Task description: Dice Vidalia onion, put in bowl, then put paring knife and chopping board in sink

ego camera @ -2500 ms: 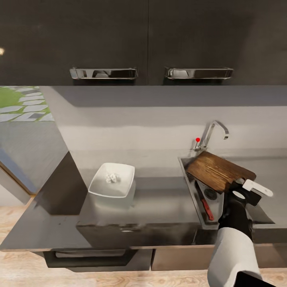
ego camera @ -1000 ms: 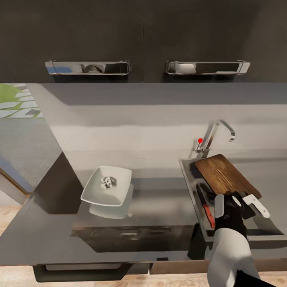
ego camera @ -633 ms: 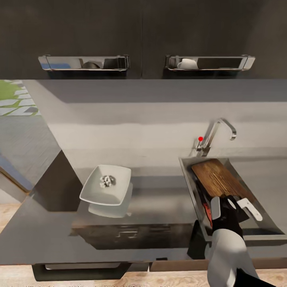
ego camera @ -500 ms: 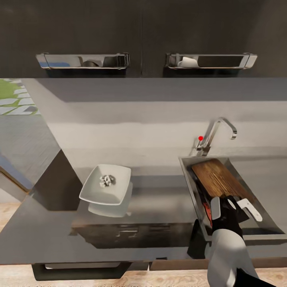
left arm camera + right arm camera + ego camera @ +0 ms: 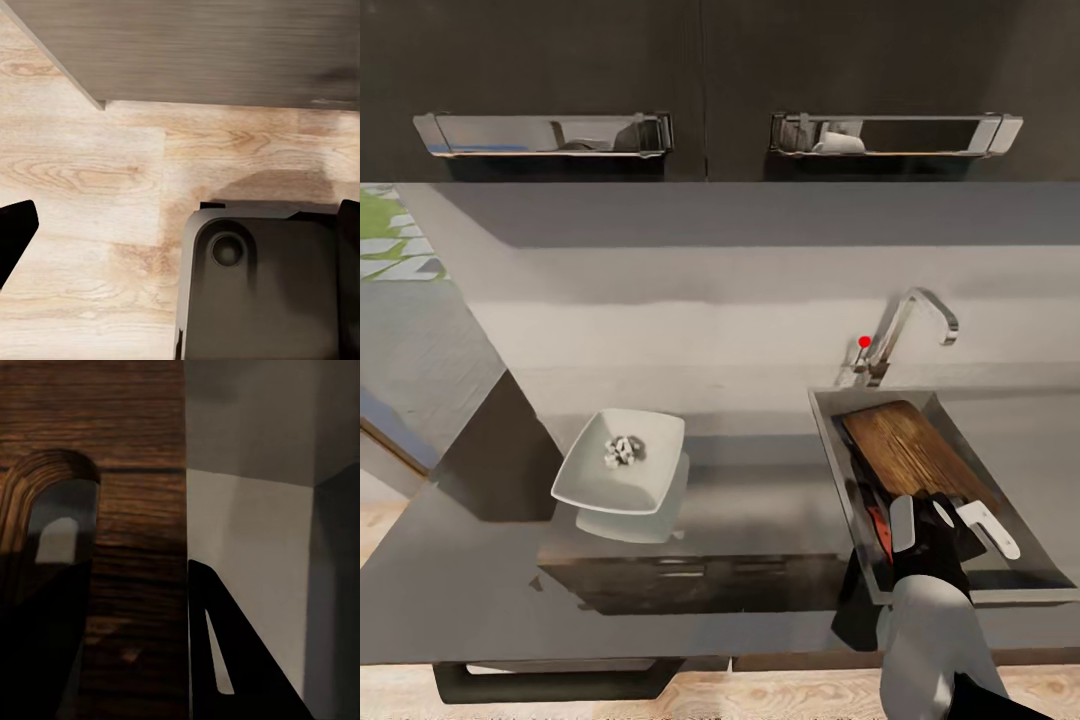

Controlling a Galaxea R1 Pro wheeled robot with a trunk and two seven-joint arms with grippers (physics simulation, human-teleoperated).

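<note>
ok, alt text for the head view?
The robot's right tool sits at the near end of a brown wooden chopping board lying in the grey rectangular sink; a white square bowl of diced onion rests on the dark countertop.

**A:** So where can we actually get through? The chopping board [image 5: 905, 450] lies slanted in the sink [image 5: 830, 440] and takes up most of the basin, with the paring knife [image 5: 872, 515] squeezed along its left wall.

**B:** Yeah, and our right hand [image 5: 945, 523] sits at the board's near end, fingers closed on its rim. The tap [image 5: 905, 325] blocks the back edge. Left of the sink we've got bare bench [image 5: 760, 500] up to the bowl [image 5: 618, 462], under the wall cabinets [image 5: 710, 90].
</note>
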